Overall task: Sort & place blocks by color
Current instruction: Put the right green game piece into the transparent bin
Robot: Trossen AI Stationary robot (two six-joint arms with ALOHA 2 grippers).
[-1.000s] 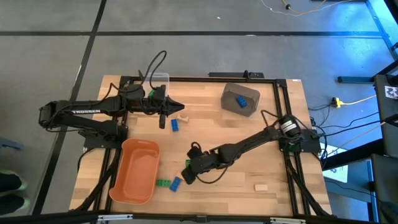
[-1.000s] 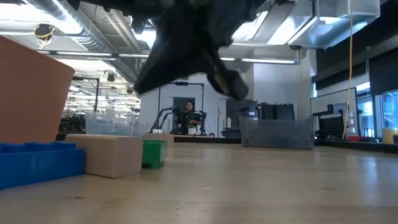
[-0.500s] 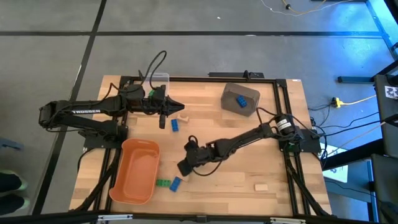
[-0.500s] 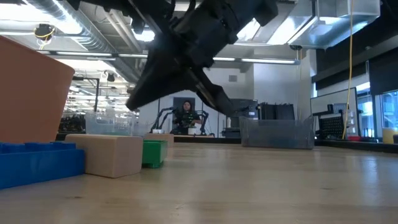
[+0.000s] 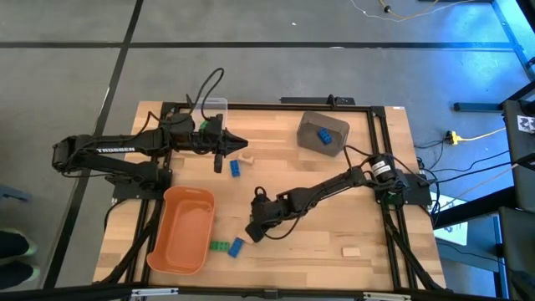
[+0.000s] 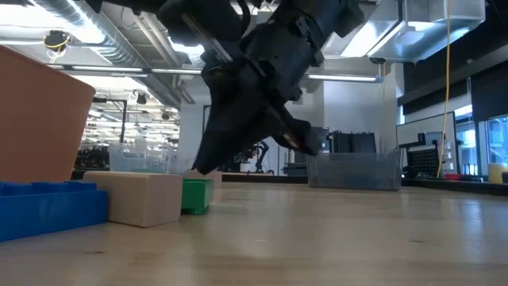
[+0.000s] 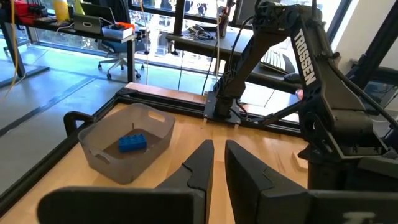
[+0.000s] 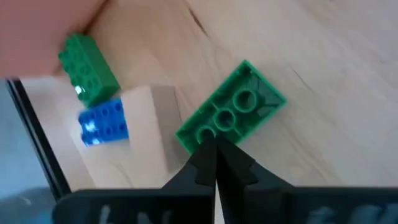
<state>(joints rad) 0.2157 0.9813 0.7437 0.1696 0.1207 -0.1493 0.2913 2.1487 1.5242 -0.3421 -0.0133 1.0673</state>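
My right gripper (image 8: 214, 155) is shut, low over the table's near middle (image 5: 251, 234). Its tips stand at the long side of a green block (image 8: 231, 115) that lies flat on the wood, studs down. Beyond it lie a second green block (image 8: 89, 78), a blue block (image 8: 104, 121) and a tan block (image 8: 152, 121). My left gripper (image 5: 241, 142) hovers at the far left, open by a narrow gap (image 7: 217, 165) and empty. Below it lie a blue block (image 5: 236, 168) and a tan one (image 5: 246, 156). Another tan block (image 5: 350, 251) lies near the front right. My right gripper has its shut fingertips (image 8: 208, 155) at the green block's long side, near one end (image 8: 198, 134), coming from above at a slant. The tips cover the spot, so I cannot tell whether they touch it. The block lies flat on the table.
An orange tub (image 5: 182, 230) stands at the near left beside the blocks. A dark grey bin (image 5: 311, 138) with one blue block (image 5: 323, 134) stands at the far right. A clear tub (image 5: 213, 107) is at the far edge behind my left gripper.
My right gripper has first drawn back a little toward the far edge and up. It has then come down again toward the table, to the green block's side. The blocks have kept their places.
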